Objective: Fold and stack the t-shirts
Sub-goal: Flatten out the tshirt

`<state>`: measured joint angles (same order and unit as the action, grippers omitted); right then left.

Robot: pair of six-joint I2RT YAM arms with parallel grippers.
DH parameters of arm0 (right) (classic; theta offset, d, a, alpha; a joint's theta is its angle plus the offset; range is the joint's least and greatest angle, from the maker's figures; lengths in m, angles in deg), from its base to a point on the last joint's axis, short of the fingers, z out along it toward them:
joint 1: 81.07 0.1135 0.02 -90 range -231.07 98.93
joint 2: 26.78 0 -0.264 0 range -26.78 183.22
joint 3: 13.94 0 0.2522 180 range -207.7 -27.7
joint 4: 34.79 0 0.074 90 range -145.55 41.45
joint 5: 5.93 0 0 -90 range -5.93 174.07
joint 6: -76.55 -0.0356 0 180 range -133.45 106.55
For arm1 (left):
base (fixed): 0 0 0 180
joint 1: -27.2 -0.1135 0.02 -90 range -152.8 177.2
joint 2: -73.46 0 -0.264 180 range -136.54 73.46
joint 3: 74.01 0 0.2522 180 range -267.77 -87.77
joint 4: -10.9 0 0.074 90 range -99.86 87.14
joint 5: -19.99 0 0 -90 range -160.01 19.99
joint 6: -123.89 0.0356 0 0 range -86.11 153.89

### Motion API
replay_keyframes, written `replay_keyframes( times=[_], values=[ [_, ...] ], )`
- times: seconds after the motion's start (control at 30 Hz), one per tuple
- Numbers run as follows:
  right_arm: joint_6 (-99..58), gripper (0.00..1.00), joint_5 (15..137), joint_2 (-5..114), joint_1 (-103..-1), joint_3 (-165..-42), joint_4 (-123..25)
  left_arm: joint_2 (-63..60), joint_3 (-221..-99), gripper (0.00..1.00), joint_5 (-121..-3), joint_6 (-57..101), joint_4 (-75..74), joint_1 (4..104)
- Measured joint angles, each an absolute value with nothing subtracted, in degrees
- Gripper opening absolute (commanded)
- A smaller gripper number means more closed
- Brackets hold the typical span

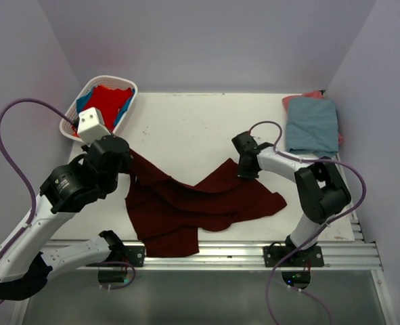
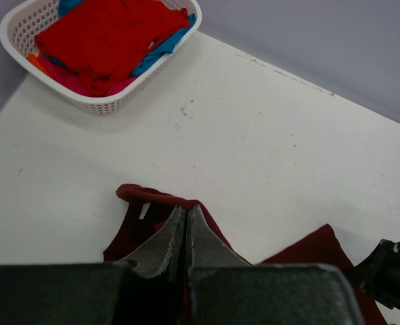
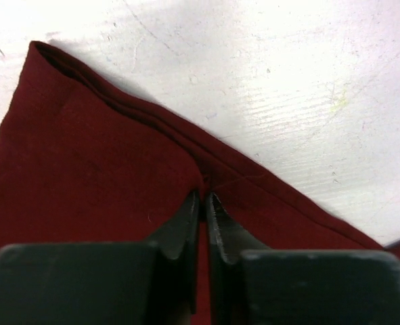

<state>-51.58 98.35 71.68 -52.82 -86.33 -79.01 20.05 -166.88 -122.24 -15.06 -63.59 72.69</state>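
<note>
Gripping maroon shirt (image 1: 186,203) with left end effector (image 2: 186,211) and right end effector (image 3: 201,198), both pinched closed on cloth, rest crumpled on near surface (image 1: 186,122).

Arms (image 1: 71,186) black-jointed, white-linked; purple cables (image 1: 27,101); left gripper (image 2: 186,210) dark grey, scuffed.
</note>
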Motion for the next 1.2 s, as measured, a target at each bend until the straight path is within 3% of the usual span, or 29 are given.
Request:
replay_keyframes(
  times=[0.03, 0.27, 0.53, 0.77, 0.97, 1.2],
  values=[
    [-51.6, 0.00, 98.5, 71.8, -52.8, -86.6, -79.0, 20.1, -166.9, 0.00, -122.2, -15.1, -63.6, 72.7],
    [-51.3, 0.00, 98.6, 70.9, -52.9, -86.8, -79.4, 20.1, -166.9, 0.00, -122.2, -15.1, -63.7, 72.7],
    [-48.6, 0.00, 103.0, 53.0, -52.8, -89.7, -87.2, 19.4, -166.6, 0.00, -121.6, -14.7, -62.9, 72.7],
    [-47.4, 0.00, 108.3, 48.6, -52.8, -94.3, -92.5, 18.8, -166.6, 0.00, -121.4, -13.7, -62.0, 72.7],
    [-45.1, 0.00, 114.3, 42.6, -52.8, -95.0, -94.3, 19.9, -164.0, 0.00, -121.4, -4.4, -52.8, 72.6],
    [-37.2, 0.00, 120.8, 22.5, -52.8, -103.9, -85.9, 20.3, -166.8, 0.00, -118.8, 11.9, -39.1, 72.6]
  ],
)
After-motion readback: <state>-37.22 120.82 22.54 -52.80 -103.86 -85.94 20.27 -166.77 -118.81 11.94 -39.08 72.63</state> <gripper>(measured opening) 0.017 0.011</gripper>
